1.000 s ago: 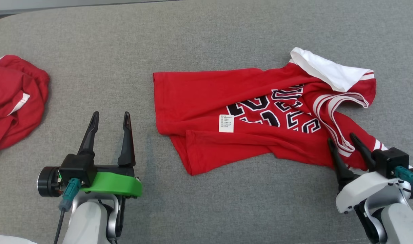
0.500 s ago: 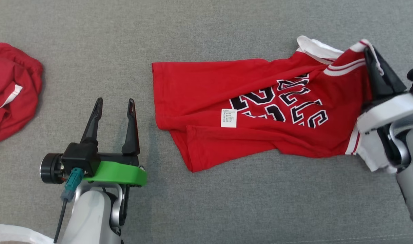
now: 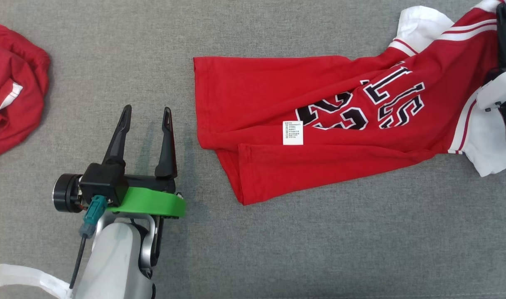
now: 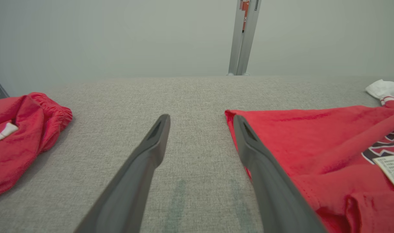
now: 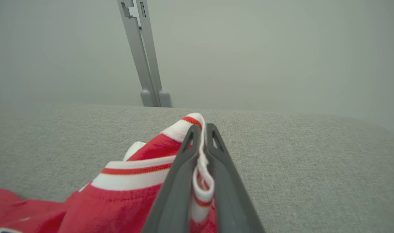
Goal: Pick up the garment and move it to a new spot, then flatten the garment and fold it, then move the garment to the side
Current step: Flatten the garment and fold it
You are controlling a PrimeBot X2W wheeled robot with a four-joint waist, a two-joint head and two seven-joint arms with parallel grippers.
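The shirt lies stretched along the worktop. Its long axis runs from the hem, through the white label, to the striped shoulder end. That axis lies crosswise to the robot, so each arm faces one end.

The right pincer is at the shoulder end, well beyond the label on the robot's right. Its jaws are pressed together on the white, red-striped trim, and a fold of that trim shows between the two fingers. The cloth around the grip rises off the worktop. From the label to the hem the shirt rests flat, apart from a doubled-over flap just below the label.

The left pincer stands wide open with nothing in it. It sits on the other side of the label, just beyond the hem and a little nearer the robot, with its fingers pointing away from the robot, parallel to the hem edge. In the left wrist view the hem corner lies just past its right finger, apart from it. A red bundle lies farther from the label on that same side, well clear of the shirt.

The flattening looks under way, with one end held. The free hem is far nearer the left arm, which would have to swing toward the label to take it.
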